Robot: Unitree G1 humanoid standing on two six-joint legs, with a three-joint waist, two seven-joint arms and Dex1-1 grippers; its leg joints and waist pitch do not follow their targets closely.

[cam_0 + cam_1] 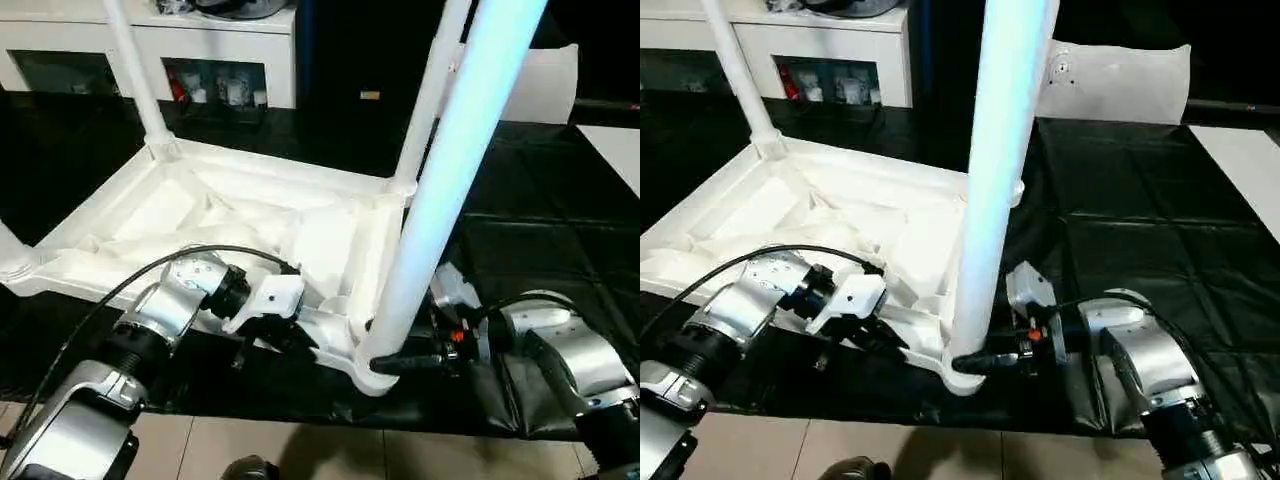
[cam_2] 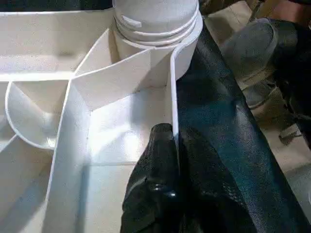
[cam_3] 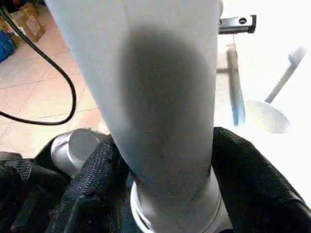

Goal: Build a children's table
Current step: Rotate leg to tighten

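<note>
White plastic, stiff and judged light, forms the tabletop, which is laid upside down, ribs upward, on a black mat on a table. At eight o'clock the left pincer is clamped shut on the thin near rim wall, a sensible hold. At five o'clock the right pincer is closed around the base of the near leg, seated in its corner socket; the smooth tapered tube is judged slippery. At eleven o'clock a white cabinet is seen, at one o'clock a white chair back, both well apart.
</note>
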